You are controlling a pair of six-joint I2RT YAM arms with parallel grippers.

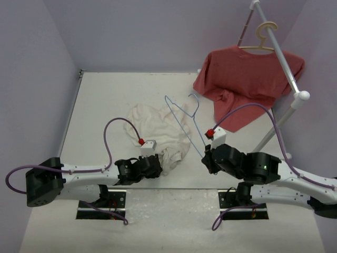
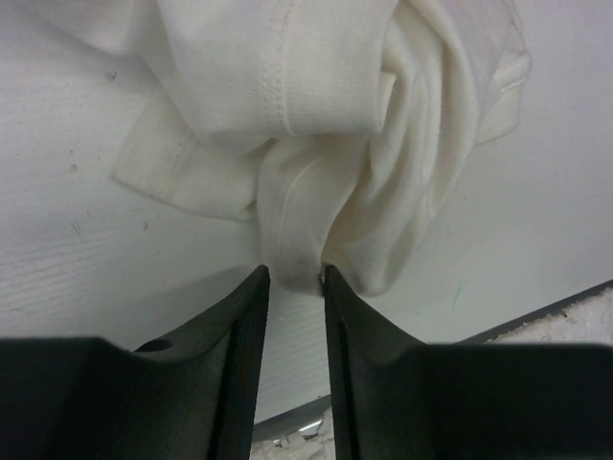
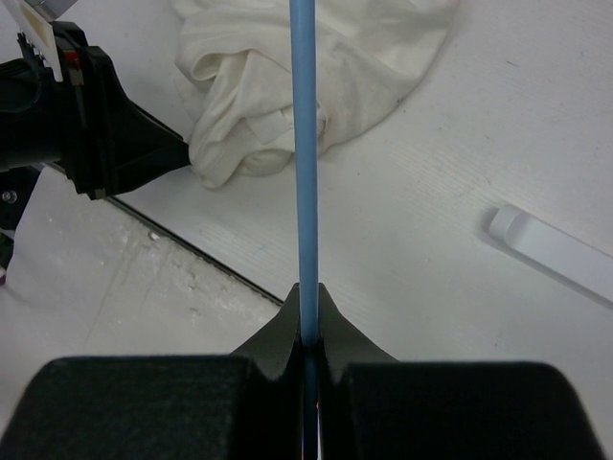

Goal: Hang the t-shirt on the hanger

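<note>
My left gripper [image 2: 295, 275] is part open at a fold at the near edge of the cream-white cotton t-shirt [image 2: 316, 115], not yet closed on the cloth. The t-shirt lies crumpled in a heap on the white table [image 1: 105, 95], mid-table, just ahead of the left arm. My right gripper [image 3: 308, 321] is clamped tight on the thin light-blue wire hanger [image 3: 303, 144], with the wire running straight out from between the closed jaws. From above, the hanger [image 1: 184, 113] has its near corner in the right gripper [image 1: 207, 155] and its hook pointing away from the arms. One wire side crosses the t-shirt's [image 1: 158, 129] right edge; I can't tell whether they touch. At far right, a red t-shirt [image 1: 247, 79] hangs on a beige hanger [image 1: 263, 37] on a white rack [image 1: 287, 68].
</note>
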